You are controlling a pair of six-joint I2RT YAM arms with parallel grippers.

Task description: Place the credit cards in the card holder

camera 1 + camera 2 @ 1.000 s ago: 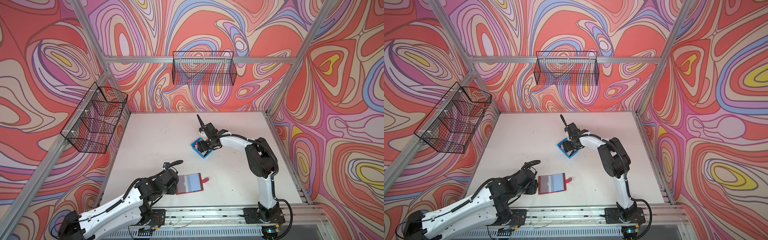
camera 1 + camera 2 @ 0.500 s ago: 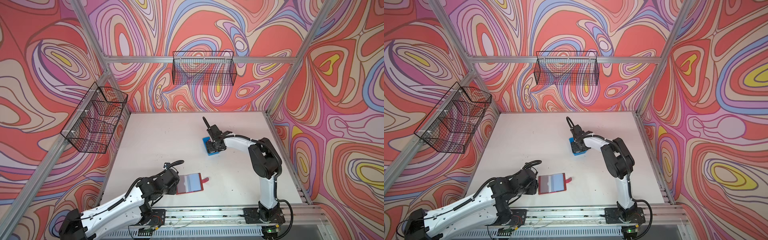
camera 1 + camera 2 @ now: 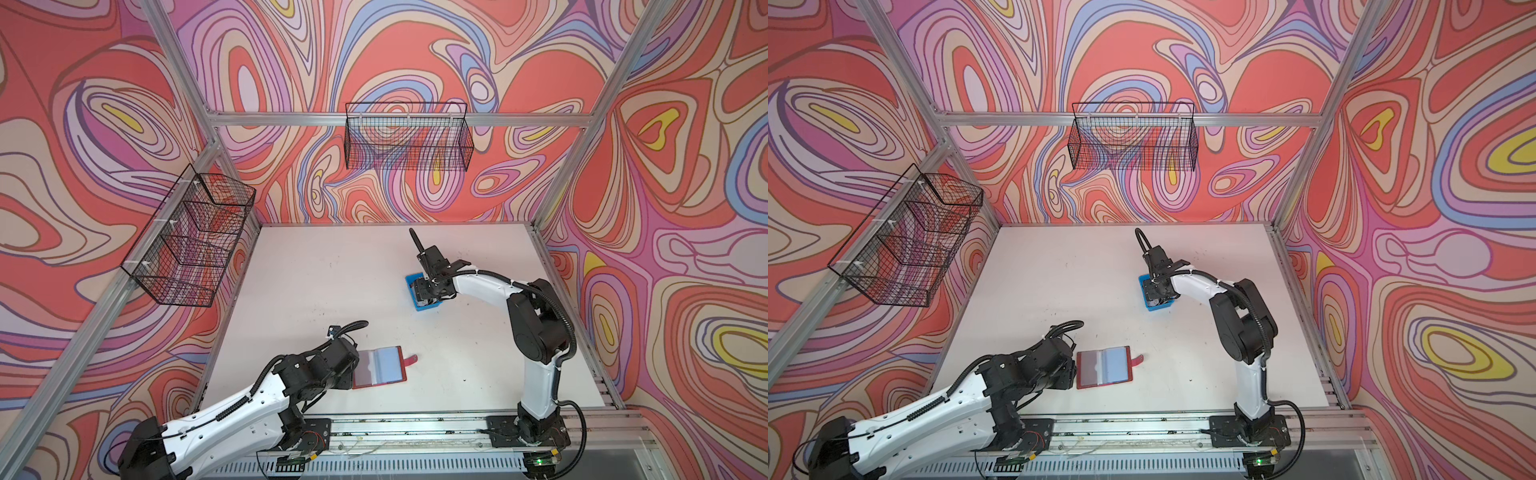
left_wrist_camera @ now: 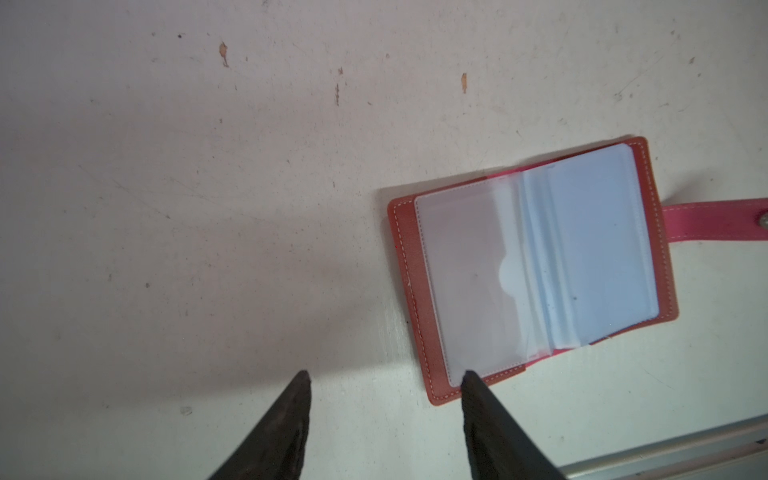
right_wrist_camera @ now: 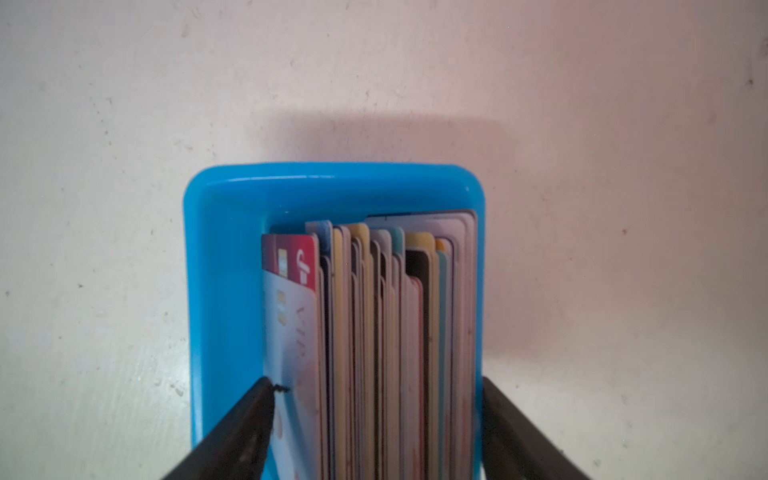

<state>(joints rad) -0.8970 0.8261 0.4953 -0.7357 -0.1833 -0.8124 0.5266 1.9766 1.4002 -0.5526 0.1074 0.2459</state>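
Right wrist view alone shows credit cards [image 5: 374, 316], straddled ungripped by parted right gripper [image 5: 376, 384]; left gripper [image 4: 385, 374] spread, empty, beside one card holder [image 4: 532, 266].

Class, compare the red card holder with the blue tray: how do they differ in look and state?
The card holder is a red stitched booklet with clear sleeves; the blue tray is glossy plastic. The card holder lies open and flat, its visible sleeves looking empty; the blue tray is packed with credit cards standing on edge. The card holder has a snap strap; the blue tray has none. Both rest on the white table.
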